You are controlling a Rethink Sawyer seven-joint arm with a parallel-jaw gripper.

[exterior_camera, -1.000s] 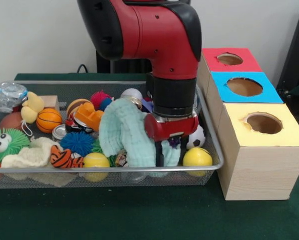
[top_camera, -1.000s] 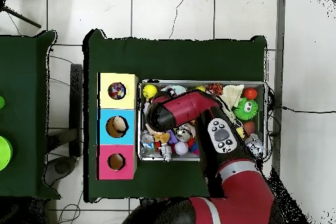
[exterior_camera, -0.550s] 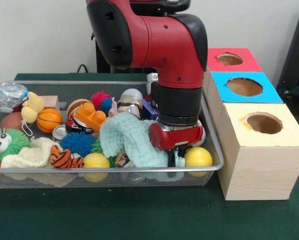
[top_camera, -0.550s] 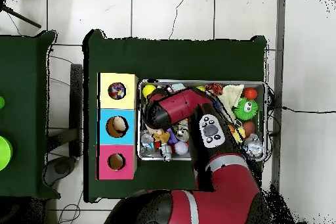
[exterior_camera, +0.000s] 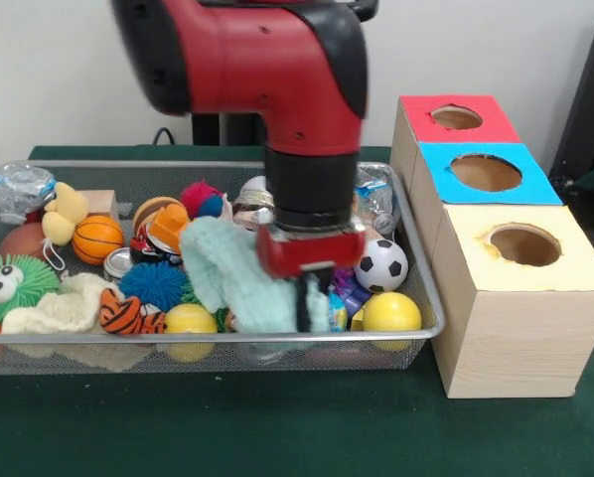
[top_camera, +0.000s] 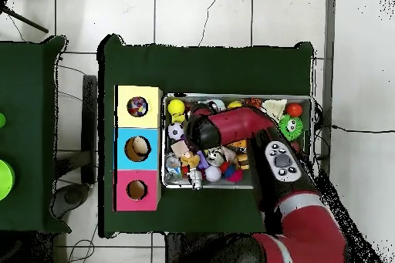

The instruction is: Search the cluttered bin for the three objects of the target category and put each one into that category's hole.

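Reaching into the wire-mesh bin [exterior_camera: 416, 260], the gripper [exterior_camera: 312, 306] is buried in a soft mint-green knit cloth [exterior_camera: 227, 273]; it is clamped shut on the cloth. Landmark = cloth: two smooth yellow balls, one [exterior_camera: 391, 312] right of it, one [exterior_camera: 191, 319] left at the front rim. Soccer ball [exterior_camera: 380, 265] up-right. Spiky blue ball [exterior_camera: 154, 282] left, basketball-pattern ball [exterior_camera: 97, 238] and fuzzy green googly-eyed toy [exterior_camera: 11, 283] further left. Three wooden boxes right of bin, one round hole each: yellow [exterior_camera: 523, 243], blue [exterior_camera: 486, 172], red [exterior_camera: 457, 117].
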